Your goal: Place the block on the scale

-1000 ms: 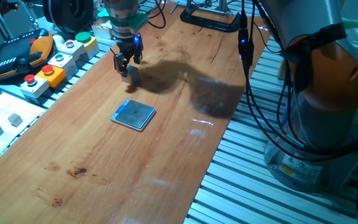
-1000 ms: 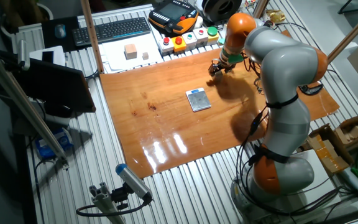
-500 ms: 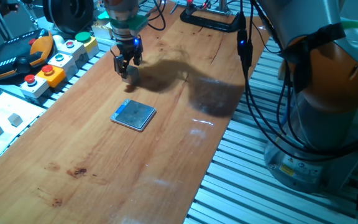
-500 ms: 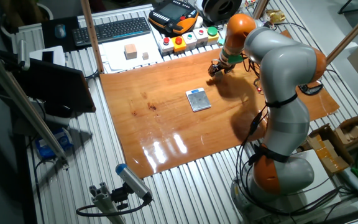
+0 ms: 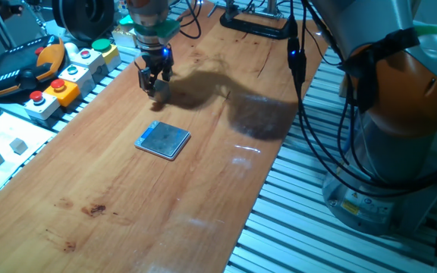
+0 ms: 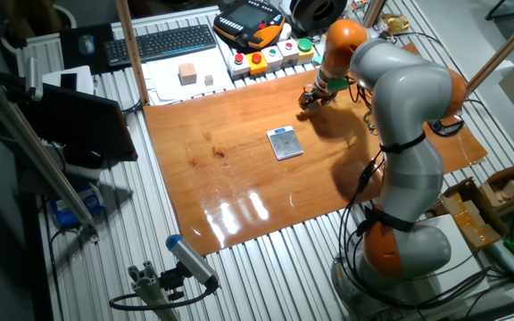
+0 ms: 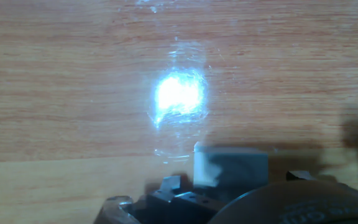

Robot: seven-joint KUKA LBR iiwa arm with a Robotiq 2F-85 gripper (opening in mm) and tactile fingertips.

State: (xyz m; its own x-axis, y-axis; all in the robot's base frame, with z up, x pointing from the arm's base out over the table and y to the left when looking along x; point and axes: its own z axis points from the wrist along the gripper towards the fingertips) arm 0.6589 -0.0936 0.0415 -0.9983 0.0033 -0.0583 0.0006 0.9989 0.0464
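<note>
From one fixed view, the gripper (image 5: 152,82) hangs at the far end of the wooden table (image 5: 127,197), its fingers only starting to close around the block (image 5: 160,86), a small cube between the tips on the boards. A cube has no long axis to name, but it sits square between the fingers with one face turned toward the camera. A second ago the gripper hung a shade higher; it has since come down slightly. The scale lies flat in mid-table, turned a little off the table's edges, with bare wood open on every side of it and well apart from the push-button boxes (image 5: 67,72) lined along the left edge. A black clamp (image 5: 255,23) sits at the far edge. From the other fixed view, the arm (image 6: 400,125) bends over the table's right side, the gripper (image 6: 311,98) near the button boxes (image 6: 270,55) at the far edge; the block is too small to make out here, and the scale (image 6: 284,143) sits near the table's centre, unchanged from before. In the hand view, the block (image 7: 230,169) appears grey and blurred at the bottom of the frame, its upper edge level, with a bright glare spot (image 7: 179,96) on the wood beyond it.
</note>
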